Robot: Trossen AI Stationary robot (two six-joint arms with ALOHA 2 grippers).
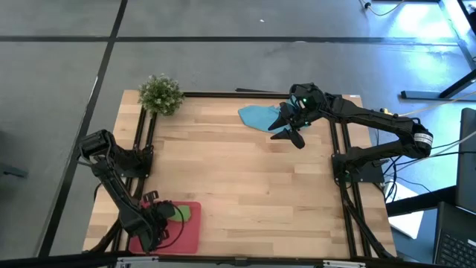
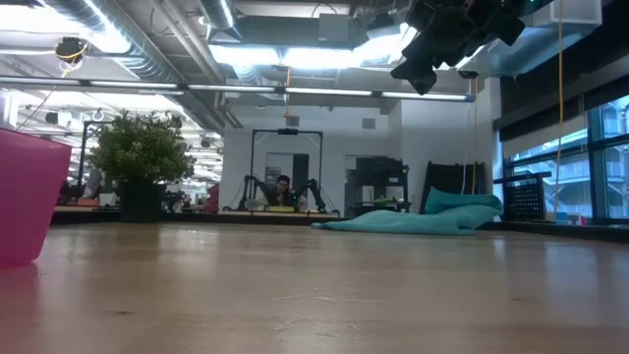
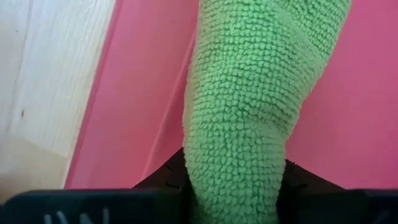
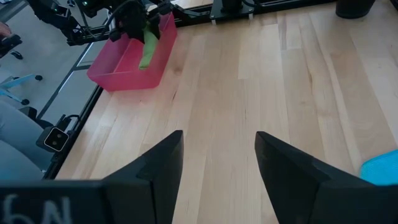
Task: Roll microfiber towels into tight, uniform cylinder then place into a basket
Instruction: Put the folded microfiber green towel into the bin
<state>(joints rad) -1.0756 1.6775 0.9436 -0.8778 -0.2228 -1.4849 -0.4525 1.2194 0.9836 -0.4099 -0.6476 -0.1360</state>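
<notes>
— Where is the lime green towel point(image 3: 242, 106) found?

— It is held over the pinkish-red basket point(image 1: 190, 232) at the near left corner of the table point(image 1: 245, 186), clamped between the fingers of the left gripper point(image 1: 162, 216), with its free end hanging down inside the tray walls.

— And the light blue towel point(image 1: 258, 116)?

— It is seen lying loose and unrolled on the wood near the far edge, well apart from the basket. The right gripper point(image 1: 291, 134) is raised just beside it, fingers point(image 4: 158, 168) spread apart, nothing held.

— Anything else noted?

— A small potted plant point(image 1: 161, 94) is set at the far left corner.
</notes>
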